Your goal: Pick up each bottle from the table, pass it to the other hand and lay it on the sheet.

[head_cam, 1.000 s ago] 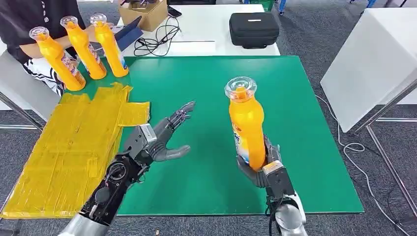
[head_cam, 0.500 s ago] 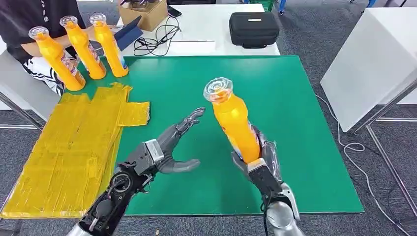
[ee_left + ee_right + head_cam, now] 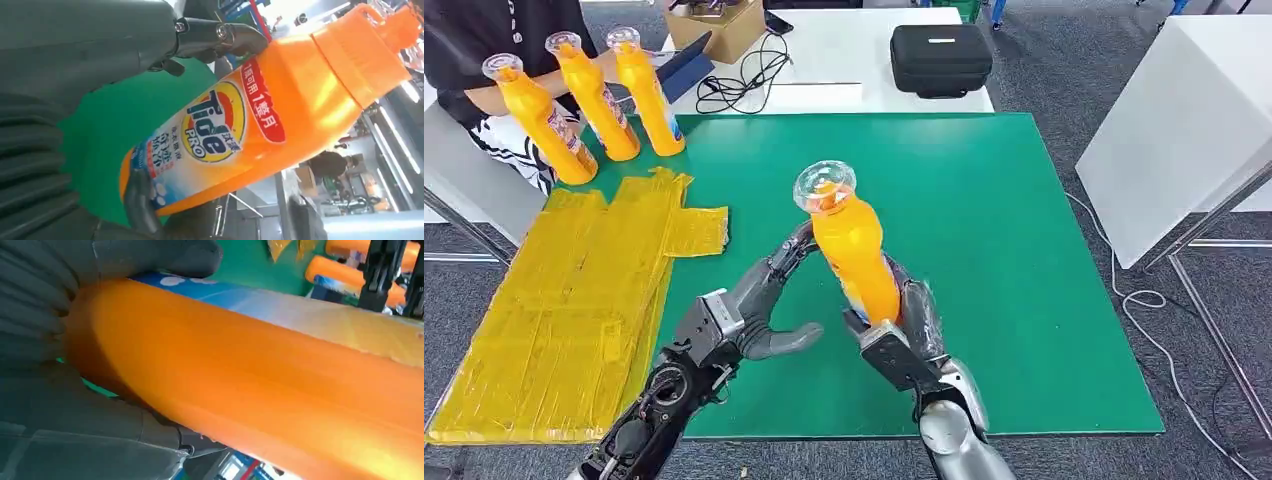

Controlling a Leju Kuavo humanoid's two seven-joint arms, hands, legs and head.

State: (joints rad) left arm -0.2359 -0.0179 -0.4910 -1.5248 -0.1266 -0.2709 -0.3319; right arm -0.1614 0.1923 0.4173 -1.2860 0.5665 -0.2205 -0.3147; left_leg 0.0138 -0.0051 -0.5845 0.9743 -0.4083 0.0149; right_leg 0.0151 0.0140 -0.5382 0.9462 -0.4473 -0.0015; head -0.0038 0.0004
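Observation:
My right hand [image 3: 902, 335] grips an orange detergent bottle [image 3: 852, 252] by its lower body and holds it above the green table [image 3: 1024, 250], tilted towards my left. Its clear cap points up. My left hand [image 3: 759, 305] is open right beside the bottle, fingers spread along its side and thumb below; whether they touch it I cannot tell. The left wrist view has the bottle's label [image 3: 215, 131] close in front of the left hand's fingers [image 3: 220, 35]. The bottle [image 3: 260, 385] lies across the right wrist view. Three more orange bottles [image 3: 584, 95] stand at the table's far left corner, beyond the yellow sheet [image 3: 574, 290].
A person in dark clothes [image 3: 484, 40] sits behind the three bottles. Beyond the green table stands a white table with a black case [image 3: 940, 58], cables [image 3: 744, 75] and a cardboard box [image 3: 719, 25]. A white panel [image 3: 1174, 130] stands to the right.
My right hand has carried the bottle to the left and tilted it towards my left hand. My left hand has moved only a little; the bottle has closed the gap to it.

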